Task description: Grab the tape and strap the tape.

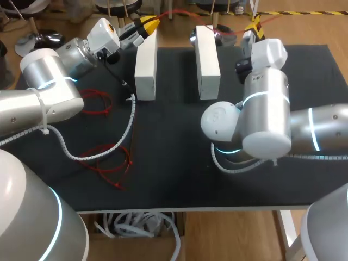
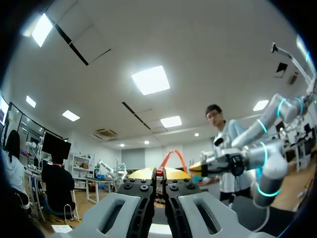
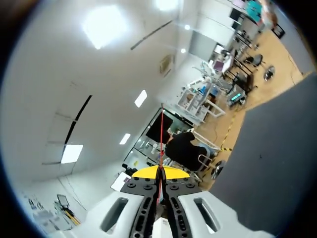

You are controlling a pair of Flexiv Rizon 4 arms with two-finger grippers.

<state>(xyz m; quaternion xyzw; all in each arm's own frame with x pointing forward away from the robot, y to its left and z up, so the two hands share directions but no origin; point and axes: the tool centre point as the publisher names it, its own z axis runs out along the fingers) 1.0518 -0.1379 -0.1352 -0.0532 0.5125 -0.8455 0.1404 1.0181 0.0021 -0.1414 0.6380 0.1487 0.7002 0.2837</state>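
A thin red tape (image 1: 179,11) arcs above the far edge of the table, stretched between my two grippers. My left gripper (image 1: 148,24) is shut on one end, beyond the left white block (image 1: 145,65). My right gripper (image 1: 254,25) is shut on the other end, past the right white block (image 1: 207,60). In the left wrist view the red tape (image 2: 171,157) rises from between the shut fingers (image 2: 159,173) and curves over to my right gripper (image 2: 204,168). In the right wrist view the tape (image 3: 161,139) runs straight out from the shut gripper (image 3: 159,174).
The two white blocks stand side by side at the back of the black table mat (image 1: 174,152), with a gap between them. Spare red ties lie at the left (image 1: 95,103) and front left (image 1: 111,160). A white coiled cable (image 1: 109,144) crosses the mat.
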